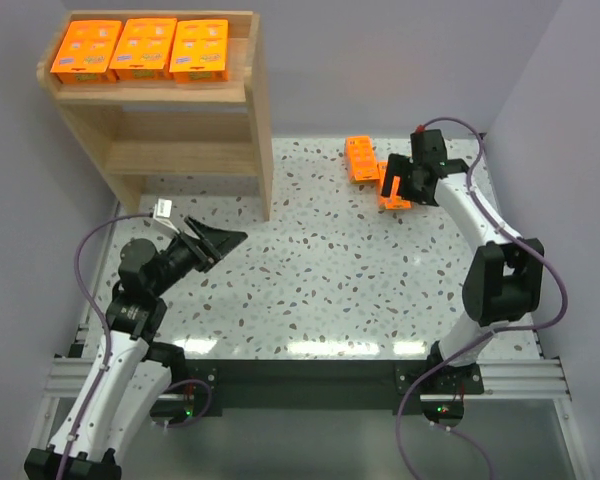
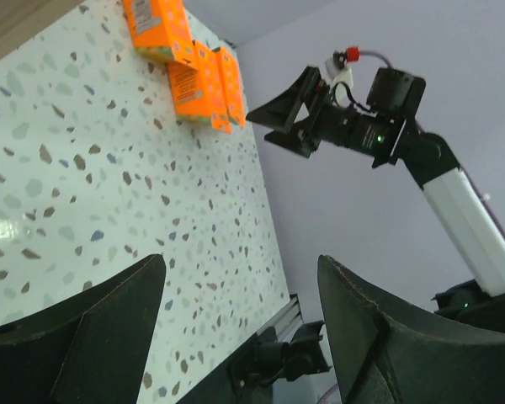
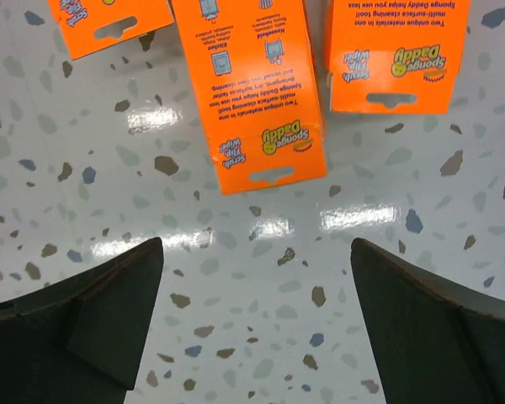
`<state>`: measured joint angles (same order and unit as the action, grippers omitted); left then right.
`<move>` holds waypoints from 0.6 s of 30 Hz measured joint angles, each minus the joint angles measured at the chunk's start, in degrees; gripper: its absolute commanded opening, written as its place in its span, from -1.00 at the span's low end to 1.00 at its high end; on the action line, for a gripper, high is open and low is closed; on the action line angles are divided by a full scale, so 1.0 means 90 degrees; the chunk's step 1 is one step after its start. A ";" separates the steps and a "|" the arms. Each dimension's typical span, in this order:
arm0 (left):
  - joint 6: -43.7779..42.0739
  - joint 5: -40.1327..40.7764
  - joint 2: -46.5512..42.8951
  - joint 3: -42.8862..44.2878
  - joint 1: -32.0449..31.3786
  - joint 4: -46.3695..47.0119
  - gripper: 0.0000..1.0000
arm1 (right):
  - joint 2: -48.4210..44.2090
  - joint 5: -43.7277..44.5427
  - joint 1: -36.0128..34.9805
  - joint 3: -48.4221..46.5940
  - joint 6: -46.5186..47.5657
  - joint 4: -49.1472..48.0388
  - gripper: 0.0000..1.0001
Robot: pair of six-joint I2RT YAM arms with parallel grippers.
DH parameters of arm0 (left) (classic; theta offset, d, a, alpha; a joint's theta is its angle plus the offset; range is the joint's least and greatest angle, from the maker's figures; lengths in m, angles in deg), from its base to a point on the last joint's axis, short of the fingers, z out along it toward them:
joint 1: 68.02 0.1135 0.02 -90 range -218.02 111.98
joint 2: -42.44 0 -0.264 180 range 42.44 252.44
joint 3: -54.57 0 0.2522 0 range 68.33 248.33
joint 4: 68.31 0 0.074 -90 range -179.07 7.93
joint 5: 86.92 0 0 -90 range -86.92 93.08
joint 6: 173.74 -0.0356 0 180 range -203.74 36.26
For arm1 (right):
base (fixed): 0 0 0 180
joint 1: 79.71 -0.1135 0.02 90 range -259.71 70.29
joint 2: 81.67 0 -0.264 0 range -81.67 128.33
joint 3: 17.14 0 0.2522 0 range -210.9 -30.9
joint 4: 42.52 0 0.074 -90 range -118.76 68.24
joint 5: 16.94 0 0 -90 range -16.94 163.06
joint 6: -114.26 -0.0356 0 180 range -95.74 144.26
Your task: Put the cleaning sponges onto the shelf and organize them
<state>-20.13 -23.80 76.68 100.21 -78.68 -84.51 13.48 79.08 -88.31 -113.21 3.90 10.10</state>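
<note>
Top external: right end effector (image 1: pixel 392 190) spread near cleaning sponges (image 1: pixel 361 158); left end effector (image 1: pixel 230 247) spread.

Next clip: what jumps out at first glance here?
Bright orange against pale wood: three Sponge Daddy packs lie in a row on the top tier of the shelf. Three more packs lie on the speckled table at its far right, with the open right gripper hanging close over them. The left gripper, also open, hovers near the shelf's foot.
</note>
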 measured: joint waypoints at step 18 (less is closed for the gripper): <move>-0.0364 -0.0393 -0.1107 -0.0721 -0.0005 -0.0736 0.55 | 0.2854 0.0012 0.0000 -0.2062 0.2038 -0.1593 0.89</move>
<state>-23.41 -27.34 66.71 93.72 -78.72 -91.13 39.16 79.19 -88.31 -131.76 22.24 -4.24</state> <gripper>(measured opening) 0.777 0.949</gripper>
